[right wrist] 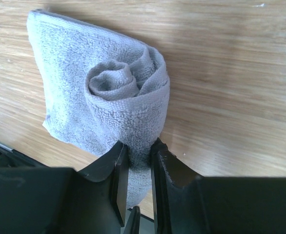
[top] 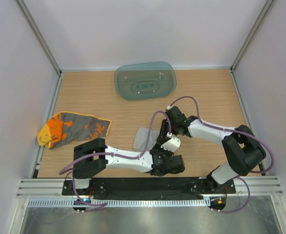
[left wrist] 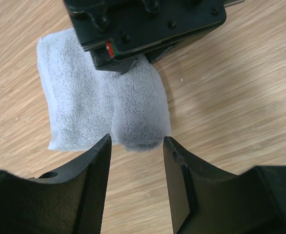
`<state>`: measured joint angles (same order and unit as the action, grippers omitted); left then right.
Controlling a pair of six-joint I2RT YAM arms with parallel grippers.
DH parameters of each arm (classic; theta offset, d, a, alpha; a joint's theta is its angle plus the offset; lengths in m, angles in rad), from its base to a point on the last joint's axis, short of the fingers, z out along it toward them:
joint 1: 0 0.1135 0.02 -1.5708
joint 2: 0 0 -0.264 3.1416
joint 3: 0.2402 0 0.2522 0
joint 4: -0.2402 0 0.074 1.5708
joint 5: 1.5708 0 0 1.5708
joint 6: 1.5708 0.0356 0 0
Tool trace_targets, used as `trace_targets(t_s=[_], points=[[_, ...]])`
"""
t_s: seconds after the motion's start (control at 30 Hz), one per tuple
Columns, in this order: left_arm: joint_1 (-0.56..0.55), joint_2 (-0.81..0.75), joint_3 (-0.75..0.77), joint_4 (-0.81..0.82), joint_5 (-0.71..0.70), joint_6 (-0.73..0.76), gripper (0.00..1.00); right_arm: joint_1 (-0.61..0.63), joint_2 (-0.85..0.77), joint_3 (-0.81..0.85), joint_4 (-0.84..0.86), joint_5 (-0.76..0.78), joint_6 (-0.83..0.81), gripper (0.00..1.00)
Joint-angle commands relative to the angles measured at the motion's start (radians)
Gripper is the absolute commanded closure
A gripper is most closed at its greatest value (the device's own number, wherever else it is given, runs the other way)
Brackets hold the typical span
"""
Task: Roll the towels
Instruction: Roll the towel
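Observation:
The grey towel (right wrist: pixel 109 87) lies on the wooden table, partly rolled into a spiral along one side, the rest flat (left wrist: pixel 70 97). My right gripper (right wrist: pixel 139 155) is shut across the roll's middle, squeezing its whole width. From the other side my left gripper (left wrist: pixel 135 146) stands open just short of the roll's near end (left wrist: pixel 140 124), with the roll's tip showing between its fingertips. From above, the grey towel (top: pixel 142 138) shows left of both grippers, which meet over it: left (top: pixel 157 152), right (top: pixel 161 134). The yellow-orange towel (top: pixel 72 127) lies crumpled and unrolled at the far left.
A translucent teal tray (top: pixel 145 80) sits at the back centre of the table. White walls close in the table on three sides, with a metal rail (top: pixel 148 185) along the near edge. The right gripper's black body (left wrist: pixel 143 24) looms right above the roll.

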<state>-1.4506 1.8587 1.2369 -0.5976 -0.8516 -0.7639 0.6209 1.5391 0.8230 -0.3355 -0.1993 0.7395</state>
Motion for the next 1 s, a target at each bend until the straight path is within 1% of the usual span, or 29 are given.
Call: trace_targets(t_s=[0.0,0.17,0.33,0.53,0.6,0.63,0.7,0.73,0.8,0.83,0.9,0.93,0.97], points=[[0.002,0.023,0.036,0.044,-0.072,0.049,0.52,0.008,-0.05,0.013,-0.042,0.006,-0.014,0.94],[-0.001,0.051,0.036,0.111,-0.026,0.092,0.51,0.007,-0.056,0.018,-0.043,-0.015,-0.011,0.94],[-0.01,0.05,0.038,0.14,-0.026,0.101,0.48,0.008,-0.05,0.022,-0.046,-0.028,-0.009,0.94],[-0.01,0.094,0.042,0.151,-0.023,0.106,0.48,0.008,-0.056,0.025,-0.053,-0.045,-0.006,0.94],[-0.01,0.105,0.032,0.156,-0.03,0.086,0.52,0.008,-0.06,0.024,-0.053,-0.058,-0.006,0.94],[-0.008,0.106,0.012,0.172,-0.036,0.081,0.57,0.008,-0.062,0.024,-0.051,-0.066,-0.006,0.95],[-0.005,0.102,-0.007,0.185,-0.044,0.061,0.63,0.008,-0.06,0.025,-0.053,-0.086,-0.009,0.94],[-0.004,0.099,-0.026,0.194,-0.05,0.055,0.67,0.01,-0.059,0.024,-0.056,-0.094,-0.009,0.95],[0.005,0.086,-0.045,0.2,-0.053,0.046,0.74,0.01,-0.059,0.024,-0.056,-0.112,-0.009,0.95],[0.012,0.08,-0.065,0.209,-0.053,0.038,0.8,0.01,-0.057,0.024,-0.054,-0.126,-0.012,0.94],[0.03,0.062,-0.094,0.229,-0.03,0.037,0.86,0.01,-0.048,0.022,-0.053,-0.135,-0.02,0.95],[0.036,0.038,-0.109,0.239,-0.021,0.034,0.92,0.008,-0.042,0.021,-0.056,-0.137,-0.029,0.94],[0.042,0.018,-0.146,0.26,-0.001,0.029,0.94,0.01,-0.031,0.021,-0.057,-0.134,-0.032,0.94]])
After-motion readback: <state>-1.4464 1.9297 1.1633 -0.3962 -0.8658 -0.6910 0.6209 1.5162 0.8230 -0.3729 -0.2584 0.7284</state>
